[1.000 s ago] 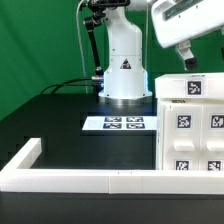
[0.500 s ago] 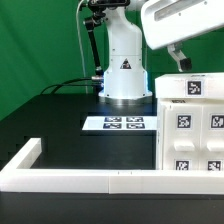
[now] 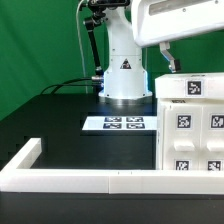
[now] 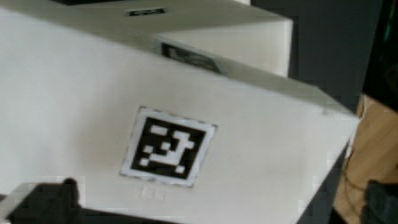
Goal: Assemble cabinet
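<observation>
Gripper (image 3: 170,62) was hanging in the upper part of the exterior view's right side, just above the cabinet (image 3: 190,125) and not touching it as far as I could see, with a sliver of green backdrop (image 3: 40,45) showing between the dark fingertip and the cabinet's top edge. Honestly couldn't tell from that view how far the jaws were apart, since only one dark finger showed under the big white hand housing, and nothing seemed to be held in it. Over in the wrist view, two dark fingers (image 4: 45,203) poked in at the edge of the picture, and the white top face of the cabinet (image 4: 107,110) filled nearly everything, seen close up and at a slant, with one square tag (image 4: 175,148) big and clear and another tag further off. The cabinet itself sat on the black table (image 3: 50,120) at the exterior view's right, running out of the picture, tags on its top and front faces. Just beside it, toward the exterior view's left, lay the marker board (image 3: 115,124), in front of the robot base (image 3: 125,70), and the border rail (image 3: 90,181) ran along the near edge of the table
</observation>
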`<state>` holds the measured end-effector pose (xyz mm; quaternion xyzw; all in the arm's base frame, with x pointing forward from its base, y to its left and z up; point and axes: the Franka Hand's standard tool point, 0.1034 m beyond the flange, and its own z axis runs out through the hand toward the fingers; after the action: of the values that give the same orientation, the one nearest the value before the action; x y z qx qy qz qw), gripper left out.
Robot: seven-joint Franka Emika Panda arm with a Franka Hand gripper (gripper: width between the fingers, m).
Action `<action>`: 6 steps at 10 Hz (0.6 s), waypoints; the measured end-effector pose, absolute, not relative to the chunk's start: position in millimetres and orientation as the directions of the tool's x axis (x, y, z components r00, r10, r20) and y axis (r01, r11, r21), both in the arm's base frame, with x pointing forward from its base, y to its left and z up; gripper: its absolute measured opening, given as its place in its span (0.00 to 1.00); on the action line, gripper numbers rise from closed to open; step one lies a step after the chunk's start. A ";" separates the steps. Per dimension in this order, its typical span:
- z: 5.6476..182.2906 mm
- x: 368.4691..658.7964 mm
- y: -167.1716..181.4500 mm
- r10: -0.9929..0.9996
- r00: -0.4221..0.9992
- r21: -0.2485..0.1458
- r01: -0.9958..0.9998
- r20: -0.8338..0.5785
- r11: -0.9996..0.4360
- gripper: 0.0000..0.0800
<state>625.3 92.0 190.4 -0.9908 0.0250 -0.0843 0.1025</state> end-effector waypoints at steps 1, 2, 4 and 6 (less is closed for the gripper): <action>190.3 625.2 92.3 0.051 0.981 -0.183 0.085 0.185 -0.979 1.00; 190.1 625.0 92.4 0.145 0.969 -0.156 0.177 0.199 -0.972 1.00; 186.7 623.7 94.9 0.349 0.912 -0.103 0.377 0.217 -0.920 1.00; 179.7 621.9 93.9 0.493 0.845 -0.057 0.514 0.209 -0.856 1.00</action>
<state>621.9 93.9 179.7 -0.9588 -0.2625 -0.0938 0.0554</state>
